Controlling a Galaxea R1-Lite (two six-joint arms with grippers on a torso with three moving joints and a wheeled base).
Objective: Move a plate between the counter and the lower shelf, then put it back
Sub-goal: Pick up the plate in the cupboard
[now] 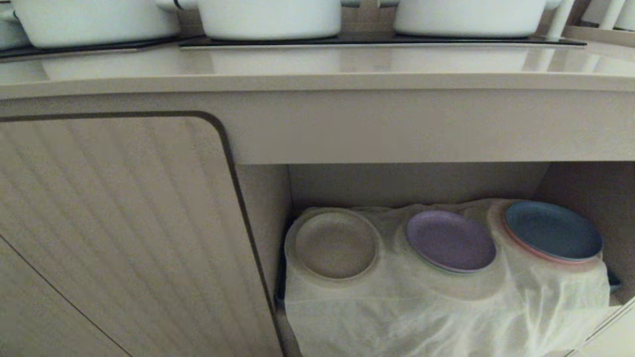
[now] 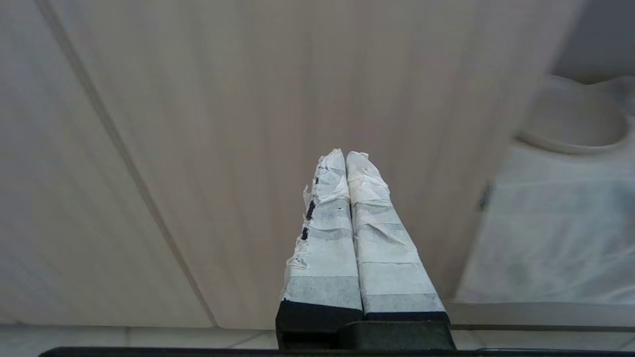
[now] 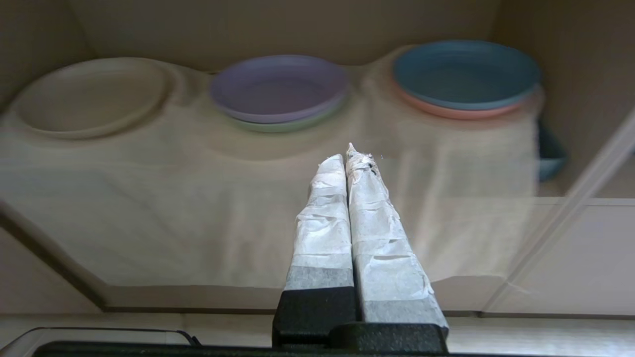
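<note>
1. Left gripper (image 2: 347,154): taped fingers pressed together, nothing between them. It faces the ribbed cabinet door (image 2: 248,124), away from the work; I judge it parked.
2. Right gripper (image 3: 349,151): fingers likewise closed on nothing. It points into the lower shelf (image 1: 416,181), short of the cloth's front edge and well apart from every plate.
3. The cream plate (image 1: 336,244) sits at the left end of the lower shelf, close to the left wall, on the white gauzy cloth (image 1: 436,307). It lies flat, face up, rim uppermost.
4. Orientation: the cream plate is round, so no long axis; its open face points straight up. Any approach direction along the rim is equivalent.
5. Why there: the cloth drapes over raised supports, so each plate rests proud of the cloth, rim exposed. I judge this leaves room for a finger under the edge.
6. Neighbours: purple plate (image 1: 450,240) at mid-shelf atop a green one; blue plate (image 1: 553,230) at the right end atop a pink one. Both stacks stand apart from the cream plate.
7. The counter (image 1: 317,67) above carries white pots (image 1: 270,17) along its back edge; its front strip is the likely set-down spot.
8. Status: no move begun; jaws must open first.
</note>
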